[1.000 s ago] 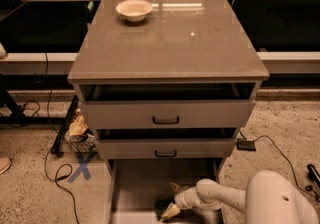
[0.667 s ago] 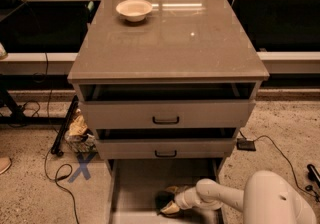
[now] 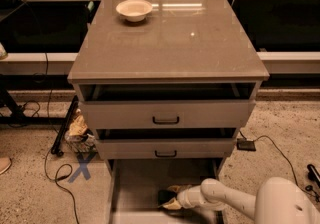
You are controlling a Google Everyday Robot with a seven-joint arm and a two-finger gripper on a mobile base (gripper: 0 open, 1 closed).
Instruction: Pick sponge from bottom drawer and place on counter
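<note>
Reaching in from the lower right, your robot's white arm (image 3: 227,200) extends over the pulled-out bottom drawer (image 3: 137,185), the lowest, wide, pale grey tray of the grey three-drawer cabinet. The two-finger gripper (image 3: 170,197) sits low inside this drawer, near its front right part. You can see its two tan fingers (image 3: 176,188) closed, one on each side of the small dark green flat sponge (image 3: 163,196). The sponge is gripped between them. The pads already touch it. Above the tray, the middle grey drawer (image 3: 200,148) with a black handle is pulled out slightly. The top grey drawer (image 3: 210,114), also with a black handle, is pulled out slightly as well. The counter (image 3: 170,48), the large glossy grey-brown rectangular top of the cabinet, carries a round cream bowl (image 3: 134,9) near its far left corner. On the speckled floor left of the cabinet you will find a blue taped cross (image 3: 81,172). A small black box (image 3: 245,144) with a cable lies on the floor to the right.
</note>
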